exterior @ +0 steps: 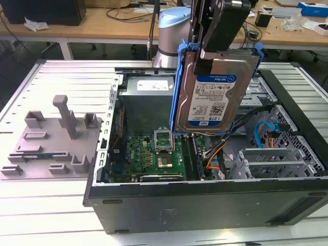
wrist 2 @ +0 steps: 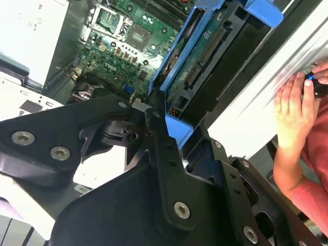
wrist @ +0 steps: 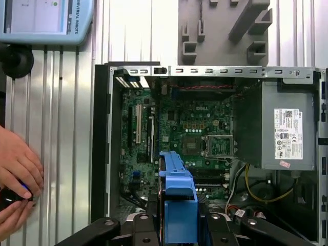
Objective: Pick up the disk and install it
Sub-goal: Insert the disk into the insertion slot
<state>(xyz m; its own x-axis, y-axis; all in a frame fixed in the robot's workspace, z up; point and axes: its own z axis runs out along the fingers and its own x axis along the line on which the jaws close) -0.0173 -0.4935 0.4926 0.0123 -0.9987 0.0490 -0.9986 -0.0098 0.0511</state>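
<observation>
The disk [exterior: 215, 92], a silver hard drive with a white-and-blue label in a bright blue caddy rail, hangs upright and slightly tilted above the open computer case [exterior: 205, 200]. My gripper [exterior: 201, 59] is shut on its top edge. In the second wrist view the black fingers [wrist 2: 159, 138] clamp the blue caddy [wrist 2: 179, 128], and the disk's green circuit-board side [wrist 2: 205, 56] faces the camera. In the first wrist view the caddy's blue edge [wrist: 177, 200] sits between the gripper's arms, over the motherboard [wrist: 189, 128].
Inside the case lie the motherboard [exterior: 159, 154], a grey power supply [exterior: 148, 102] and metal bays with cables [exterior: 277, 154]. A grey fixture [exterior: 56, 138] stands at the exterior view's left. A person's hand [wrist 2: 294, 113] rests beside the case, and a pendant [wrist: 46, 20] lies nearby.
</observation>
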